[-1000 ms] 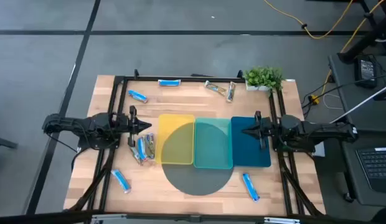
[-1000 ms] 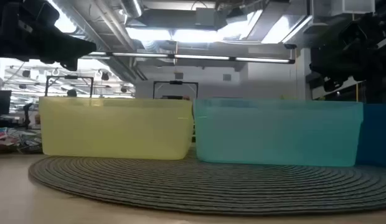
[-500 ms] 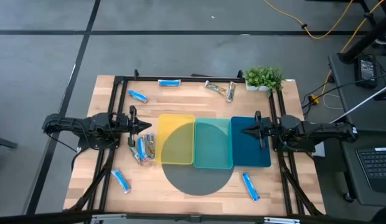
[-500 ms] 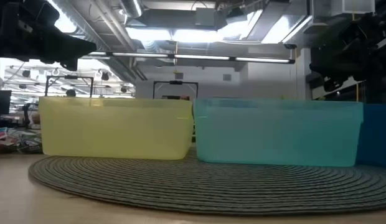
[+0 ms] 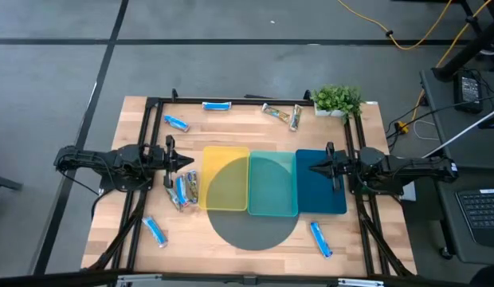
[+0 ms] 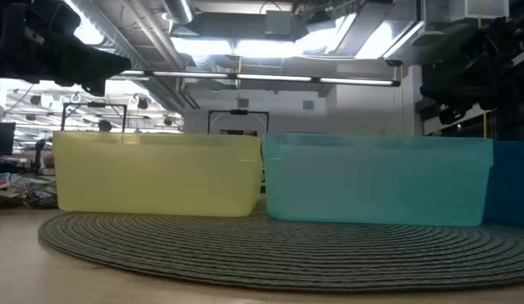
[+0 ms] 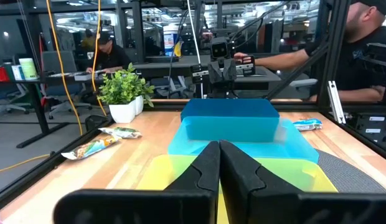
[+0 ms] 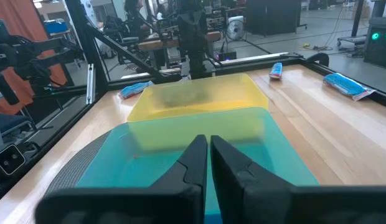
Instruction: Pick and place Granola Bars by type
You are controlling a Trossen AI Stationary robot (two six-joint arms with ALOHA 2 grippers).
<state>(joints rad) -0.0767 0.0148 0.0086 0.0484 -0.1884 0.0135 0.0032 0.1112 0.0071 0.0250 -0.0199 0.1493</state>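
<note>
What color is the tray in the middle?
The middle tray is teal, clearest in the high view.

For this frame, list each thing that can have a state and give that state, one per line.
Left gripper: shut, holding nothing, at the yellow tray's outer edge.
Right gripper: shut, holding nothing, over the dark blue tray.
Yellow tray: empty.
Teal tray: empty.
Dark blue tray: empty.
Granola bars: all lying loose on the table, none sorted.
Potted plant: upright at a table corner.
</note>
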